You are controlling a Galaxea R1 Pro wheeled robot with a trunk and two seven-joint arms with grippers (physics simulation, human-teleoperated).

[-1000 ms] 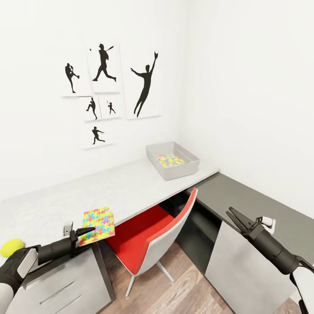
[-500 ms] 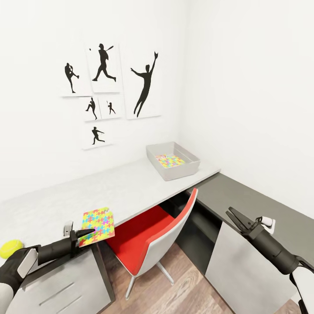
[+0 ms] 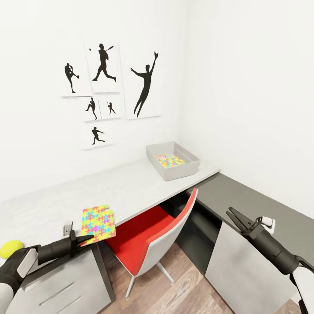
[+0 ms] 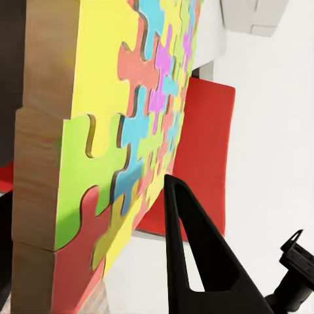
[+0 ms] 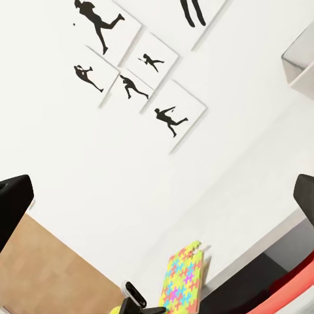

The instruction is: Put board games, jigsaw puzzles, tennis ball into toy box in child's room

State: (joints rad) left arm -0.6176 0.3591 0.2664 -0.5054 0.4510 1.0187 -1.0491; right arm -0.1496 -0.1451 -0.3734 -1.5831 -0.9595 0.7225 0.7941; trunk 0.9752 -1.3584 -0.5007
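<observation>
Puzzle (image 3: pixel 98 221) is tilted up off the table (image 3: pixel 131 187) at its front edge, near corner overhanging, in the left gripper (image 3: pixel 85 239). Left wrist view is showing it as a thin, stiff sheet with a wood-coloured edge; one dark finger (image 4: pixel 196 261) is sitting beside the printed face, the puzzle held by its edge between the fingers. Judging: light, rigid, smooth-faced, likely to slip if pinched shallow; best hold is across the overhanging edge, one finger above, one below. Second puzzle (image 3: pixel 170 160) is already lying in the toy box (image 3: pixel 174 172) at the far end. Ball (image 3: pixel 9 248) is resting by the left arm. Right gripper (image 3: pixel 232 216) is hovering over the dark cabinet (image 3: pixel 261 205), fingers apart, holding nothing
</observation>
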